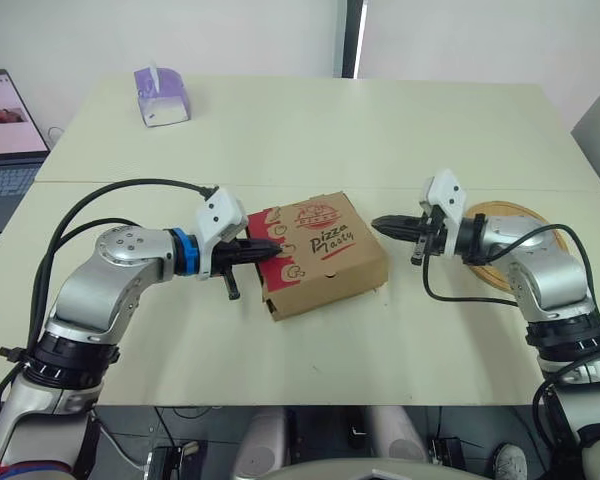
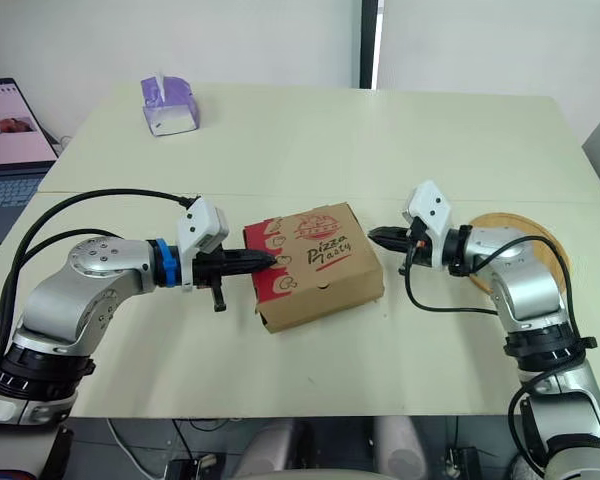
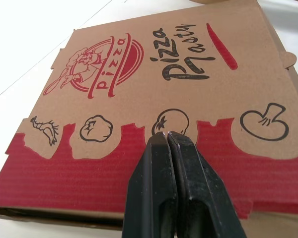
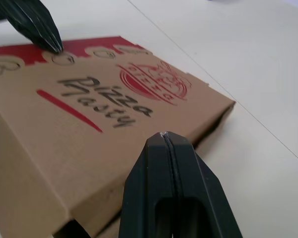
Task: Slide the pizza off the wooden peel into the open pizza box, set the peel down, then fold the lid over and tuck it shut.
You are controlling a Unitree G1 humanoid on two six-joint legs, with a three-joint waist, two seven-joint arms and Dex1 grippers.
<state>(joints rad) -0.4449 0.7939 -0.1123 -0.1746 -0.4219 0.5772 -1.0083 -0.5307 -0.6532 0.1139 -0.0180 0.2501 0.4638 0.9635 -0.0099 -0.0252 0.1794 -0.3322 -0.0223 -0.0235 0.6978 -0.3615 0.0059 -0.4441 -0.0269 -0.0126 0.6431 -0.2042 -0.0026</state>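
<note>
Fingers of the left gripper (image 1: 276,250) are clenched, tips on the red lid edge of the closed box (image 1: 325,240) mid-table (image 1: 380,130); the right gripper (image 1: 378,224), likewise clenched, hovers just beside it. Peel (image 1: 507,211) lies under the right arm.

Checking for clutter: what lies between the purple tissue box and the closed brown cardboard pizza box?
Just bare cream tabletop, crossed by the seam where two tables meet; the left eye view shows it.

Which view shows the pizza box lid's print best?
Left wrist view: the pizza box lid faces the camera, logo and lettering readable. The right wrist view sees it slanted; both eye views show the whole closed box.
</note>
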